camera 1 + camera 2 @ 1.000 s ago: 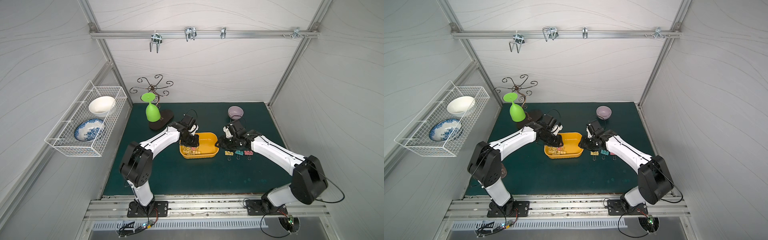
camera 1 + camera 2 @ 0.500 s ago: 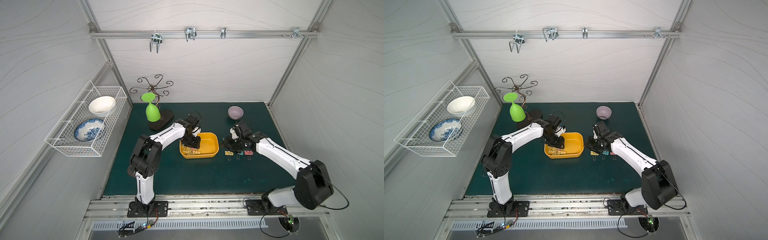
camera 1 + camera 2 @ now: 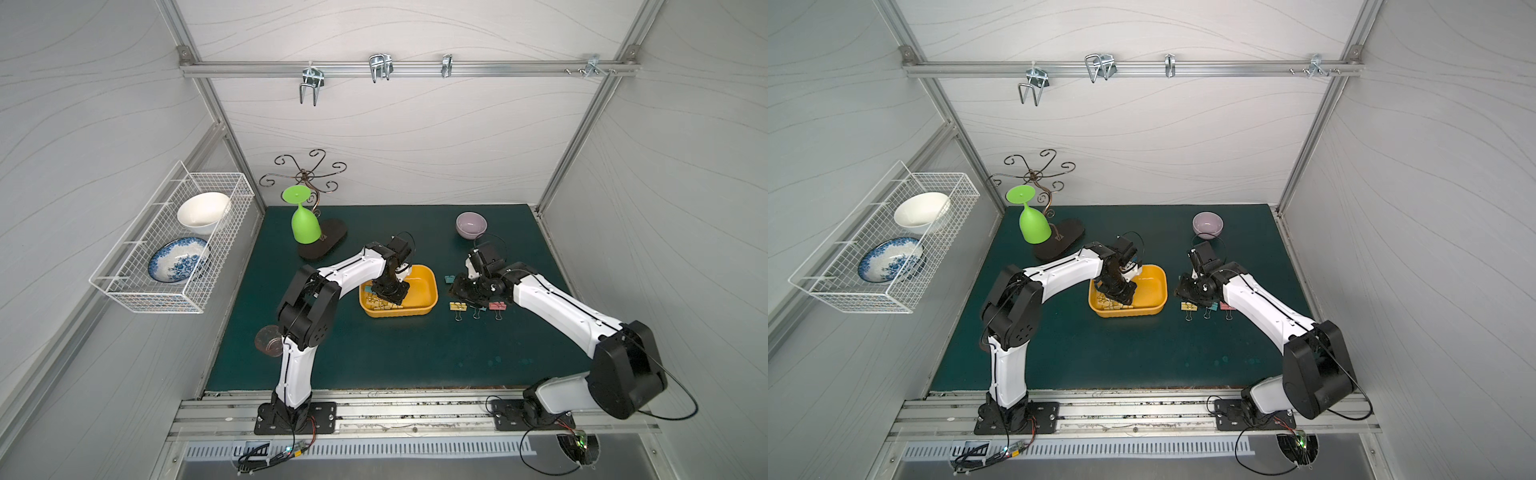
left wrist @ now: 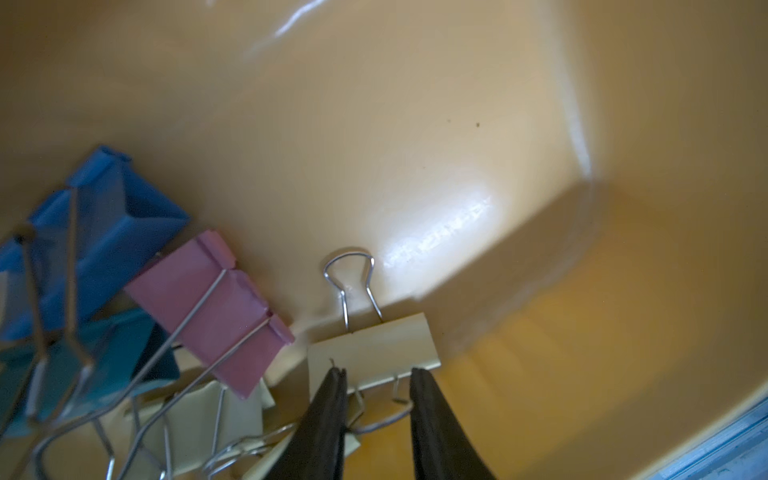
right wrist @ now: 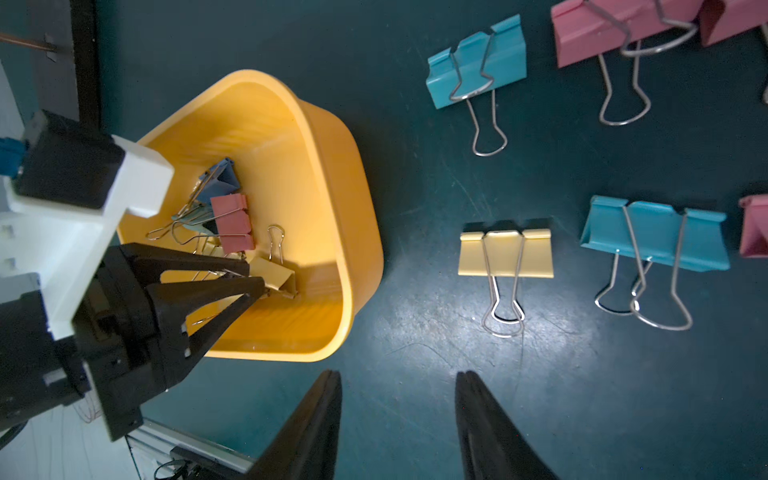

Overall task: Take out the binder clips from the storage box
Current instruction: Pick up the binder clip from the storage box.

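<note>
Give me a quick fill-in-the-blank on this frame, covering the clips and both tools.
1. The left tool straddles a clip coloured ___.
2. The right tool holds ___.
3. Outside the box, the row of three clips runs yellow, teal, ___.

Missing words: yellow; nothing; pink.

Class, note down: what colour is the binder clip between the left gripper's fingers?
The clip is pale yellow, clearest in the left wrist view.
</note>
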